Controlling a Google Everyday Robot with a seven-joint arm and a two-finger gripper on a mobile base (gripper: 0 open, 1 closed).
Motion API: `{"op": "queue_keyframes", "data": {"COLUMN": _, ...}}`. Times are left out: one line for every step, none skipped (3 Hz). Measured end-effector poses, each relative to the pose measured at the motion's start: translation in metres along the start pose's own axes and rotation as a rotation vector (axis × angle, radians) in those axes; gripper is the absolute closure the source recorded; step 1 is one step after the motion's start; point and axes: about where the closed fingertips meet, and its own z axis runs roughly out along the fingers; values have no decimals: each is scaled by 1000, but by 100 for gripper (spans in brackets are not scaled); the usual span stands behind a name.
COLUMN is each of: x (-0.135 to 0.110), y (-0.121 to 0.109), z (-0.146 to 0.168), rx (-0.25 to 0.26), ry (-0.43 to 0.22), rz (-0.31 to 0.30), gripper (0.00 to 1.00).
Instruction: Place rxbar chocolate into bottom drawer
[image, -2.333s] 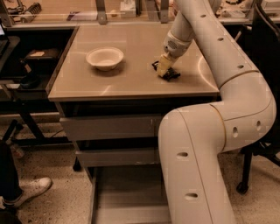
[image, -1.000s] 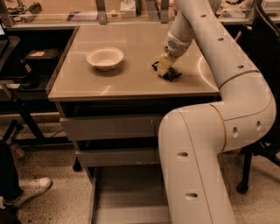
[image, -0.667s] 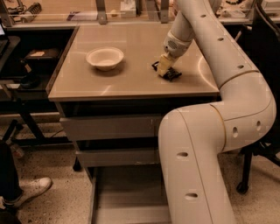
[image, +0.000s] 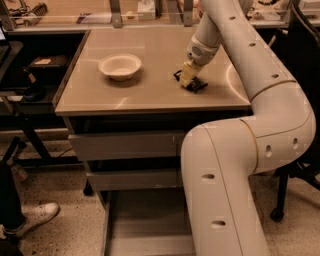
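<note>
On the tabletop (image: 150, 95), right of the white bowl (image: 120, 66), your gripper (image: 188, 76) sat on the rxbar chocolate (image: 196, 86); clamped or not, couldn't tell; you needed a firm hold before lifting clear toward the open bottom drawer (image: 145, 217) below.

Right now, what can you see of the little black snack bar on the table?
The snack bar is small, flat and dark, in what looks like a black wrapper. It lies on the tan table, to the right of the white bowl. The gripper is down on top of it and hides most of it, so only its dark edges show. No lettering can be read.
</note>
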Motion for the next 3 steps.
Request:
{"op": "queue_keyframes", "data": {"x": 2, "y": -1, "z": 8, "rx": 0, "ry": 0, "rz": 0, "gripper": 100}}
{"op": "queue_keyframes", "data": {"x": 2, "y": -1, "z": 8, "rx": 0, "ry": 0, "rz": 0, "gripper": 100}}
{"op": "queue_keyframes", "data": {"x": 2, "y": -1, "z": 8, "rx": 0, "ry": 0, "rz": 0, "gripper": 100}}
